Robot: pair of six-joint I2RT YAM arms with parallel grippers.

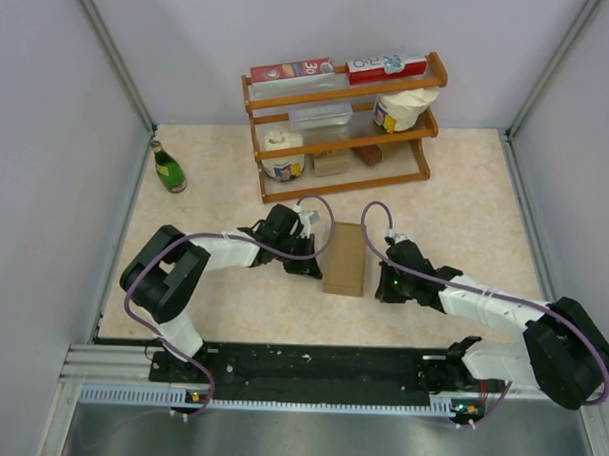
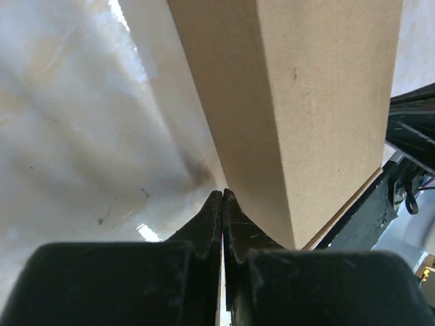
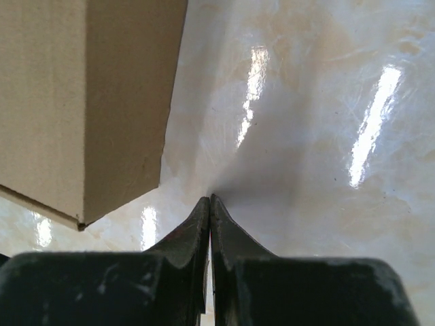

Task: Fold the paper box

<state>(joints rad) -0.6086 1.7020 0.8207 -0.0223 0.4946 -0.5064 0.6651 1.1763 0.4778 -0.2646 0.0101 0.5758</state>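
Brown cardboard paper box (image 1: 344,257) lies closed as a carton mid-counter (image 1: 465,214), w/ the left pincer (image 1: 307,260) just beside its left side and the right pincer (image 1: 385,283) near its right front corner. Both pincers have fingers pressed together, gripping nothing. Behind the box, apart from it, a wooden rack (image 1: 346,184) carries red cartons (image 1: 290,70) up top and white tubs (image 1: 404,109) on the shelves below, and a green bottle (image 1: 168,168) stands far left by the wall.

Bright even light, glare streaks on tabletop (image 3: 370,129), soft shadows, wrist foregrounds blurred
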